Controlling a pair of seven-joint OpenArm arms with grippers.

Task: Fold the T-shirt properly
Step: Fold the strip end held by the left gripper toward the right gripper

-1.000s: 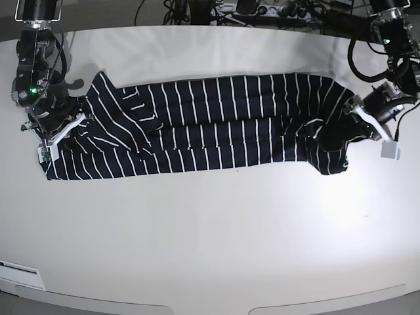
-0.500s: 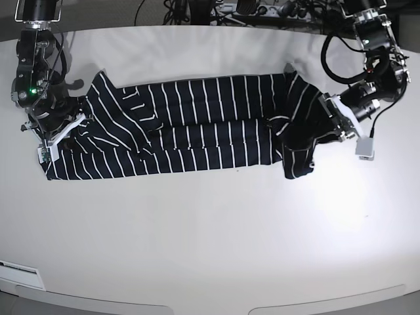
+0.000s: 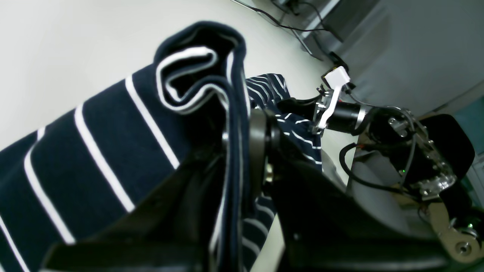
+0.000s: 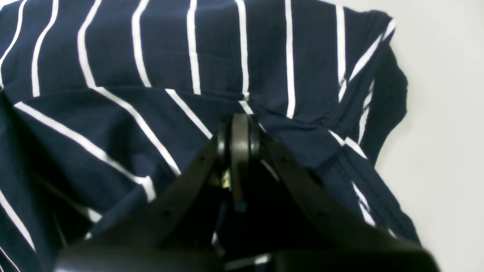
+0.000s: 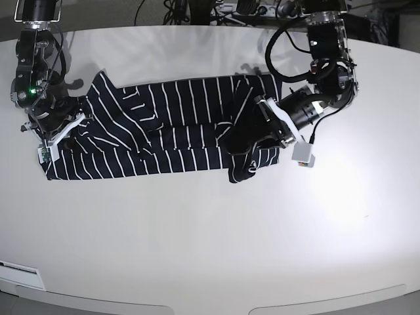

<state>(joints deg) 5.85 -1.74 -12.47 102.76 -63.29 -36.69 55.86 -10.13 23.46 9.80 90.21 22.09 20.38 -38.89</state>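
The dark navy, white-striped T-shirt (image 5: 164,125) lies as a long band across the back of the table. My left gripper (image 5: 259,131) is shut on its right end, which hangs bunched and doubled back over the band. In the left wrist view the gripper (image 3: 242,128) pinches a folded hem of the T-shirt (image 3: 94,151) between its fingers. My right gripper (image 5: 60,128) is at the shirt's left end. The right wrist view shows that gripper (image 4: 239,132) shut, with the T-shirt (image 4: 151,68) puckering around its tips.
The white table (image 5: 210,230) stretches wide in front of the shirt. Cables (image 5: 216,10) run along the back edge. A white label (image 5: 20,269) sits at the front left corner. The right arm's wrist unit (image 3: 336,98) shows beyond the held fold.
My left gripper has carried the shirt's right end well to the left, doubling it over the band. The right gripper and the shirt's left end have stayed put.
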